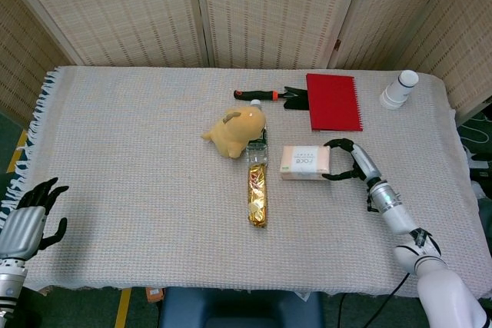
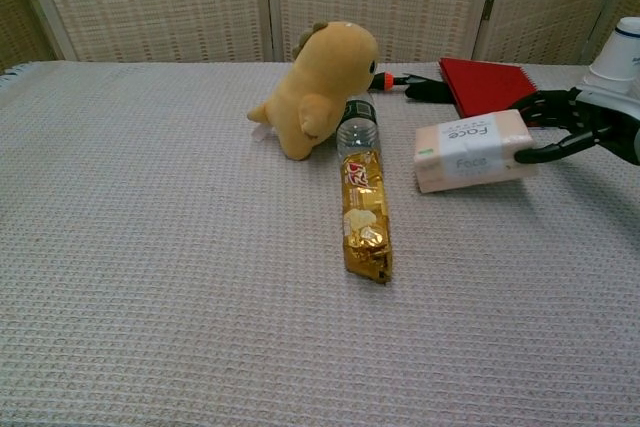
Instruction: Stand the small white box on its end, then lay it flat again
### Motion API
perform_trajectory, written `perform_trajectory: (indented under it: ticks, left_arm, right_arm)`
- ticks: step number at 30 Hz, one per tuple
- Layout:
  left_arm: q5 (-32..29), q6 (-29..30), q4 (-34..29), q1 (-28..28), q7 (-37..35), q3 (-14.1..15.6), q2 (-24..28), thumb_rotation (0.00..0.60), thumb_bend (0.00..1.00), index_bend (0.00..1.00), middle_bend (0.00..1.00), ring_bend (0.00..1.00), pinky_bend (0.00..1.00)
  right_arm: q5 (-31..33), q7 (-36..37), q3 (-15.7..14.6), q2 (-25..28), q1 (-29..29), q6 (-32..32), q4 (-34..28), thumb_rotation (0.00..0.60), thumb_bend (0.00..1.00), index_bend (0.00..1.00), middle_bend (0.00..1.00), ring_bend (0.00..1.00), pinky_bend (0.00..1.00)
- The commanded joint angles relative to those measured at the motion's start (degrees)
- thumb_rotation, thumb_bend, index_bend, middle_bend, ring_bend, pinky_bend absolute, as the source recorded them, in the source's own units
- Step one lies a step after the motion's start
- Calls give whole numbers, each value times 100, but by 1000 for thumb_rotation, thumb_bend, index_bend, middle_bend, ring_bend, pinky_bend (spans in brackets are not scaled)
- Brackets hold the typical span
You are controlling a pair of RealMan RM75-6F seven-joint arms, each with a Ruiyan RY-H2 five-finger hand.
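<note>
The small white box (image 1: 306, 163) was held low at the cloth-covered counter (image 1: 138, 159), near the middle and a little toward the robot's right, with its printed face up. The right hand (image 1: 346, 160) held it by its right end, dark fingers (image 2: 548, 154) curled around the top and front of that end. Even from the chest view, whether the box's full weight was down on the cloth could not be told.

Just beside the box on its left lay a gold snack packet (image 1: 257, 193) with a plastic bottle (image 1: 258, 155) touching its far end, and a yellow plush toy (image 1: 235, 129) sat against the bottle. Behind the box were a red notebook (image 1: 333, 101) and a black-handled tool (image 1: 270, 97). A white bottle (image 1: 398, 89) stood at the far right corner.

The left hand (image 1: 29, 217) hung off the near left edge of the counter, fingers apart and holding nothing.

The risk seemed to lie in the close quarters. If the box were tipped or slid leftward, it could knock the packet and bottle. A grip on only one end might also let the box swing or slip as it was turned upright.
</note>
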Motion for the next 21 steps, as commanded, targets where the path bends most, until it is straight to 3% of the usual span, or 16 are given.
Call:
perform_trajectory:
  ticks: [1, 9, 15, 18, 21]
  left_arm:
    - [-4, -37, -3, -15, 21, 13, -1, 600, 486, 157, 0, 0, 96]
    - [-9, -32, -41, -12, 81, 28, -1, 600, 486, 157, 0, 0, 96]
    - [-1, -49, -49, -21, 93, 36, 0, 600, 486, 157, 0, 0, 97]
    - [-3, -45, -52, -19, 88, 35, 2, 600, 486, 157, 0, 0, 97]
    - [-9, -35, -44, -15, 73, 30, 5, 600, 486, 157, 0, 0, 96]
  right_arm:
    - [-67, -543, -83, 19, 22, -110, 118, 600, 0, 428, 396, 361, 0]
    - [-101, -1769, -150, 284, 112, -394, -197, 600, 0, 420, 397, 350, 0]
    - [116, -2571, 20, 480, 134, -609, -677, 600, 0, 378, 397, 321, 0]
    - [197, -2815, 64, 605, 147, -757, -925, 600, 0, 314, 392, 276, 0]
    - [306, -2980, 119, 740, 151, -936, -1197, 600, 0, 165, 287, 168, 0]
